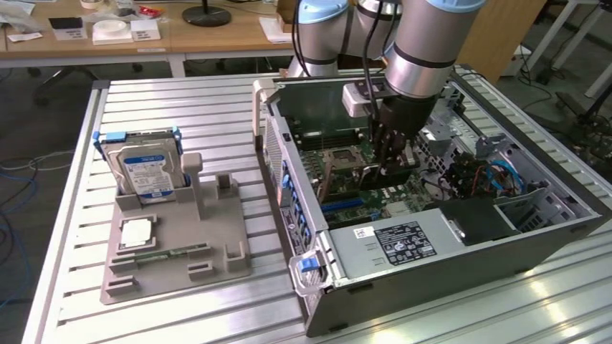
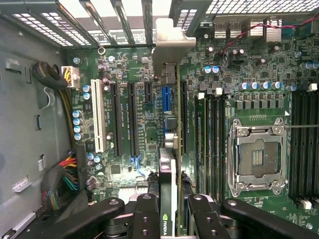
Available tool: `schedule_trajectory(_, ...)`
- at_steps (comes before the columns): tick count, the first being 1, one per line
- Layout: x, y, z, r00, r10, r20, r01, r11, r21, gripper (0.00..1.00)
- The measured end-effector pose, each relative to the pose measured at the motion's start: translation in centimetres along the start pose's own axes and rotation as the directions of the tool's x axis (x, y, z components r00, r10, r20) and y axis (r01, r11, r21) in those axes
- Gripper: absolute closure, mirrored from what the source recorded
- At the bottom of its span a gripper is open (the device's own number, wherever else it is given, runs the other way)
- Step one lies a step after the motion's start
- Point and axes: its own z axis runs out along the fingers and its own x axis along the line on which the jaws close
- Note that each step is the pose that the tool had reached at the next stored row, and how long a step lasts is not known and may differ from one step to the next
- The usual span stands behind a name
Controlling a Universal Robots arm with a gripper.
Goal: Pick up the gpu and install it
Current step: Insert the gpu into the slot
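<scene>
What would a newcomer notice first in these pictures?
The gripper is shut on the gpu, held edge-on to the motherboard inside the open computer case. On the exterior view's left, a hard drive stands upright in a grey holder.

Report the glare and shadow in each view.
Exterior view: glare streaks the table slats, and the motherboard lies in shade. Wrist view: the case slots blow out white, and the gpu, held by the gripper, is evenly lit.
</scene>
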Motion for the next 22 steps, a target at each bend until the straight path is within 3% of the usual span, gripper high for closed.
schedule_trajectory(7,0.0,0.01,-0.01,1.0000,0.000,-0.0002,0.000,1.0000,-0.0001,0.73)
schedule_trajectory(12,0.1,0.63,0.00,1.0000,0.000,-0.0001,0.000,1.0000,0.0008,0.73)
schedule_trajectory(22,0.3,1.03,-0.02,1.0000,0.000,-0.0002,0.000,1.0000,0.0008,0.73)
